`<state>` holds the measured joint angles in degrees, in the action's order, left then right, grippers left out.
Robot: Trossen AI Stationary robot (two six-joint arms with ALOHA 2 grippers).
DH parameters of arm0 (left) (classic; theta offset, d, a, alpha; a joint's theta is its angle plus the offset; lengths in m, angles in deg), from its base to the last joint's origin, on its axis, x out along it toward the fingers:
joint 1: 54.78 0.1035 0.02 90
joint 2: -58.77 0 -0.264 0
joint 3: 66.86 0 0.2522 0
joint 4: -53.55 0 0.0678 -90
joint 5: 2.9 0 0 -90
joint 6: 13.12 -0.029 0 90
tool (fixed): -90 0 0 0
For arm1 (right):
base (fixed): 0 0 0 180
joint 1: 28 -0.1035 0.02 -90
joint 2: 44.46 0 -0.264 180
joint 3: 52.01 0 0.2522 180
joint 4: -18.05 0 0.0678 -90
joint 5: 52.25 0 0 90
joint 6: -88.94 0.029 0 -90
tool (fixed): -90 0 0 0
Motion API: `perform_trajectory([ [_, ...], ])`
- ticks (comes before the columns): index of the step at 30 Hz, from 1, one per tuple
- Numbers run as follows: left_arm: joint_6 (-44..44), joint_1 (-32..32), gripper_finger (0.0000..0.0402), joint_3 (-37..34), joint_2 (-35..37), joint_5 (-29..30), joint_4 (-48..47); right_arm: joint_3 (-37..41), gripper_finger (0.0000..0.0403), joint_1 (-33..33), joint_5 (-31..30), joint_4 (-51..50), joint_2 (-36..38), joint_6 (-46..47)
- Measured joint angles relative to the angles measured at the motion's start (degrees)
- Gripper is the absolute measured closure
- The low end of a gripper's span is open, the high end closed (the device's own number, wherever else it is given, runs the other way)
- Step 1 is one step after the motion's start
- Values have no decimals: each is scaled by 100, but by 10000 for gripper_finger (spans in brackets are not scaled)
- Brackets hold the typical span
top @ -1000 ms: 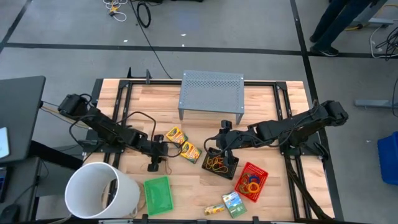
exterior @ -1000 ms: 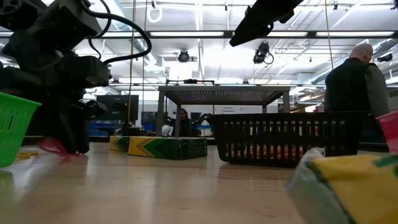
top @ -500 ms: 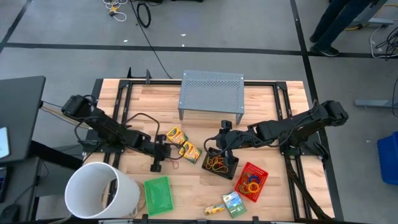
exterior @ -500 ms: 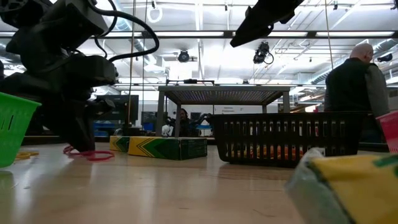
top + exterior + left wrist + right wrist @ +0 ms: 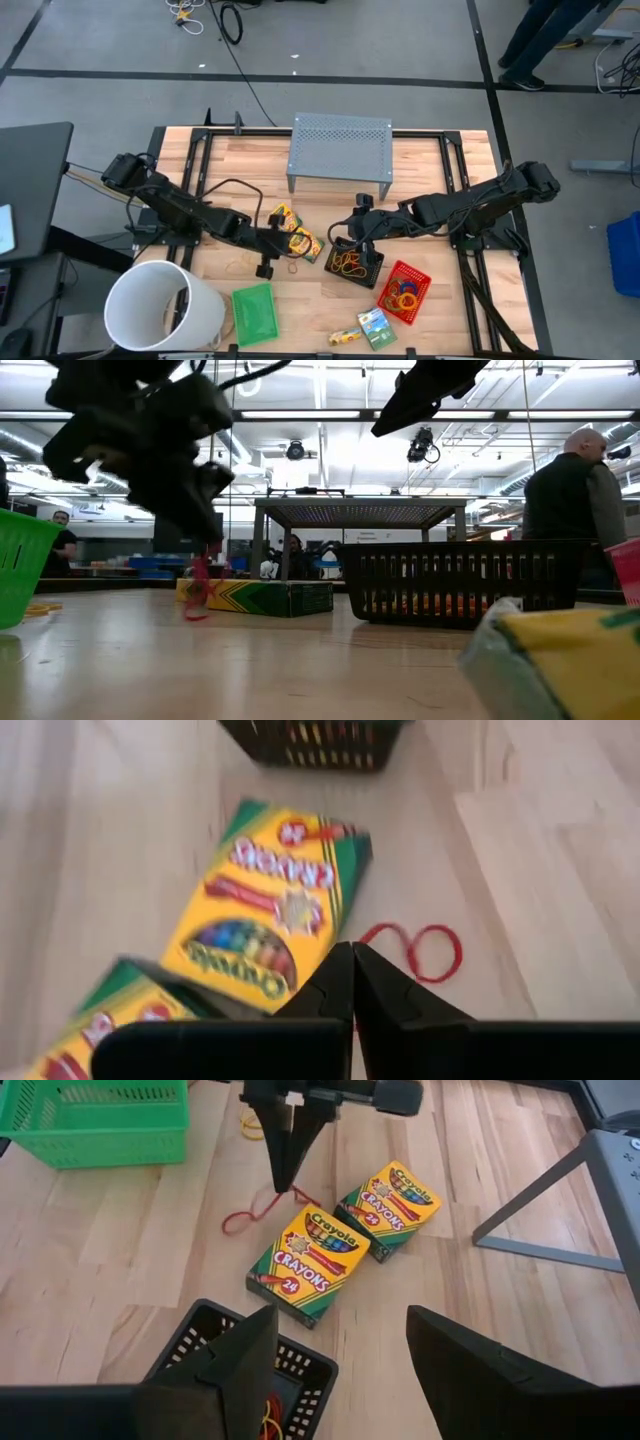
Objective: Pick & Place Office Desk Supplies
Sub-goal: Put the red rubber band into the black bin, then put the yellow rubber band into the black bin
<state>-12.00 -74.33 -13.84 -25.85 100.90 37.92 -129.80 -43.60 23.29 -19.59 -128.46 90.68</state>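
Near you on the desk (image 5: 430, 160) lie the green tray (image 5: 254, 312) and the red tray (image 5: 404, 290). At centre, your left end effector (image 5: 279, 243) has its fingers pressed together, pinching a red rubber band (image 5: 250, 1213). The band hangs from the tips, its lower loop trailing on the wood. At 3 o'clock from it, a crayon box (image 5: 311, 1263) lies flat, long axis diagonal. Your right end effector (image 5: 357, 225) hovers spread above the black tray (image 5: 356, 263).
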Motion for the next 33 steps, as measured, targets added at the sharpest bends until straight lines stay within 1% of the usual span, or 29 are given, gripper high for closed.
perform_trajectory([
  [5,-279,0,400,332,4,150,20,0,172,-86,-37,2,0,-3],
  [10,-686,0,401,713,11,226,25,-1,172,-193,-219,2,0,-5],
  [20,-1794,7,401,1564,20,236,56,-2,172,-272,-380,5,0,-8],
  [26,-2469,15,401,1900,20,267,395,-2,172,-270,-393,5,0,-10],
  [29,-2694,58,402,1979,22,84,541,-2,172,-272,-420,4,0,-8],
  [31,-2701,135,402,1979,22,-203,654,-2,172,-284,-643,-32,10,1],
  [33,-2638,231,402,1982,-4,-508,772,-2,172,-303,-994,-170,78,-4],
])
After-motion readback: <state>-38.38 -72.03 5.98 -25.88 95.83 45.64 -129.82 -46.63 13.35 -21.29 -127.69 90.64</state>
